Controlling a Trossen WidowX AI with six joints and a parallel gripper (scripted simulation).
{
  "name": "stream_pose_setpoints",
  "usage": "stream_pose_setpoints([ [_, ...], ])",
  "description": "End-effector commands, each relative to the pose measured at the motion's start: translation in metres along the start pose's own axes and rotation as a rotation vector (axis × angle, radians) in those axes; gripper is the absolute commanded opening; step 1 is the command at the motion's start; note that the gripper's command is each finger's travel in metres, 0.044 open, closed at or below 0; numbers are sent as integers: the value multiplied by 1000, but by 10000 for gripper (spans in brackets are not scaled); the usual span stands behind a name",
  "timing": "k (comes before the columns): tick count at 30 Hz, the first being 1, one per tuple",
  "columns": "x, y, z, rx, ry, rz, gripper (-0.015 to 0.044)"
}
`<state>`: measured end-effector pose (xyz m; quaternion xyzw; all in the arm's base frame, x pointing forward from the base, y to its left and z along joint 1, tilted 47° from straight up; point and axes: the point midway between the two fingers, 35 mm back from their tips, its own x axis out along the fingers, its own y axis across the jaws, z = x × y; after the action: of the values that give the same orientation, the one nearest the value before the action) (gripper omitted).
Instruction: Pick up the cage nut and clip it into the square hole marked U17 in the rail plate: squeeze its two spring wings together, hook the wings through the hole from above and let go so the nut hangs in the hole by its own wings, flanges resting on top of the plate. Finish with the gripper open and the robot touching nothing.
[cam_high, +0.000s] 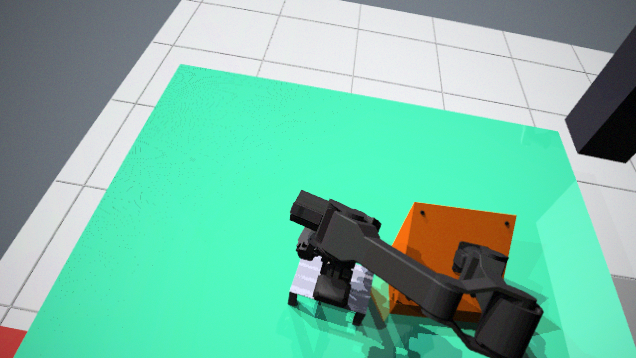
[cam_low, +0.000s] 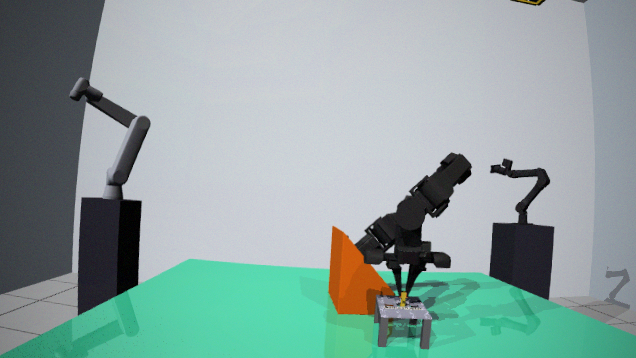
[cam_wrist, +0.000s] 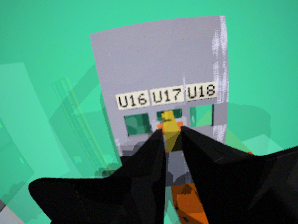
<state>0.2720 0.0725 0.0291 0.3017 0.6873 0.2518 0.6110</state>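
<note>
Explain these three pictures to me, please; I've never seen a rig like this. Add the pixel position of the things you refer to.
You are looking at one six-joint arm with a two-fingered gripper (cam_low: 404, 291) (cam_wrist: 170, 133). The top picture looks down on the green surface (cam_high: 210, 160) (cam_low: 210, 310) (cam_wrist: 260, 45); the exterior one looks across it; the wrist one looks along the fingers. On the surface stand an orange wedge-shaped block (cam_high: 440, 230) (cam_low: 345, 280) and a small legged rail plate (cam_high: 302, 280) (cam_low: 417, 314) (cam_wrist: 150, 60). Pinched between the fingertips is the yellow cage nut (cam_low: 404, 298) (cam_wrist: 171, 131), at hole U17.
</note>
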Motion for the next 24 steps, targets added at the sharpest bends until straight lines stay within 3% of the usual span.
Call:
stream_pose_setpoints([
  [1, 1, 1, 0, 4, 1, 4, 34],
  [24, 1, -3, 0, 4, 1, 4, 34],
])
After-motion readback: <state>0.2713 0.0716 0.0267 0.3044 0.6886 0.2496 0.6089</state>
